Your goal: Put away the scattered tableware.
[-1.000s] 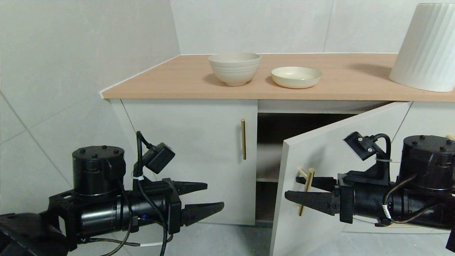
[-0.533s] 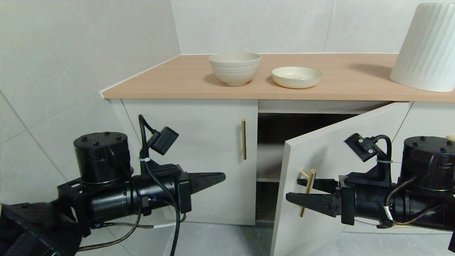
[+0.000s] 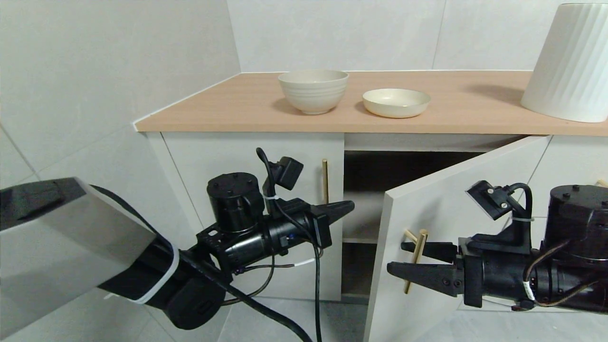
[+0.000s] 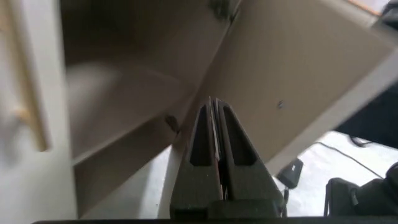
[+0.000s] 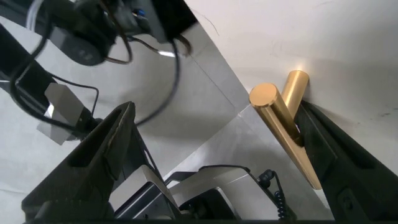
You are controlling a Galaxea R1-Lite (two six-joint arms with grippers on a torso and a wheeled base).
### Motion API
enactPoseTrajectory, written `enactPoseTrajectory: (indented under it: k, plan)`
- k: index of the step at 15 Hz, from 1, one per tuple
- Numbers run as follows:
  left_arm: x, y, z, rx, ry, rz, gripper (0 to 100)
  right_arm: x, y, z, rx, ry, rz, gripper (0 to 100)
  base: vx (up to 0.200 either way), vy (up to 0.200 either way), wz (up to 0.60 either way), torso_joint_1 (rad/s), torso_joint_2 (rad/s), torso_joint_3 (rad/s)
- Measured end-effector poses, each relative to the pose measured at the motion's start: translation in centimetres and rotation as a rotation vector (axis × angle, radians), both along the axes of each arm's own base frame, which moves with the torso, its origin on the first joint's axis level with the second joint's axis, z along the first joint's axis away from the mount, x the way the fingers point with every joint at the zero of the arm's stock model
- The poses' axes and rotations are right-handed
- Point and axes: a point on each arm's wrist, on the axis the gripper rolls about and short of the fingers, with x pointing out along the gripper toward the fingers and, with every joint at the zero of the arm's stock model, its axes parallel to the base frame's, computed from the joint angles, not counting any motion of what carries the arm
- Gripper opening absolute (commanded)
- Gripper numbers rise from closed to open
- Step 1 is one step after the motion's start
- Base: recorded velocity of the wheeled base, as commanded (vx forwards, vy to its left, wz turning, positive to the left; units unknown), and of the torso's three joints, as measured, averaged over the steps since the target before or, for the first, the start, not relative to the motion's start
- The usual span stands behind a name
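A deep ribbed cream bowl (image 3: 313,90) and a shallow cream dish (image 3: 396,102) stand side by side on the wooden countertop (image 3: 228,109). Below them the right cabinet door (image 3: 446,190) hangs partly open. My right gripper (image 3: 396,258) is open, its fingers straddling the door's gold handle (image 3: 414,259). The right wrist view has the same handle (image 5: 283,121) close to one finger, with the right gripper (image 5: 216,109) spread wide. My left gripper (image 3: 350,205) is shut and empty, its tip at the edge of the dark cabinet opening. In the left wrist view the left gripper (image 4: 211,104) points at the inner face of the open door.
A tall white ribbed shade (image 3: 567,61) stands at the counter's right end. The left cabinet door is closed, its gold handle (image 3: 325,185) just behind my left gripper. A shelf (image 3: 358,223) shows inside the opening. A tiled wall runs along the left.
My left gripper went from open to shut and moved up and forward to the cabinet opening. The right gripper stayed around the handle as the door edge drifted slightly right.
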Motion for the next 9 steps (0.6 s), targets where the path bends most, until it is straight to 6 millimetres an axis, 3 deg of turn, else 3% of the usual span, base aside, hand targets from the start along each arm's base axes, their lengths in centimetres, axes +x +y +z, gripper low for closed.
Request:
enactPoseTrajectory:
  k: [9]
  plan:
    - [0.5,-5.2,-1.1,0.062,-0.033,-0.048,0,0.2,-0.4,-0.2,-0.021,-0.01,-0.073,100,0.0,0.0,0.0,0.0,0.0,0.0]
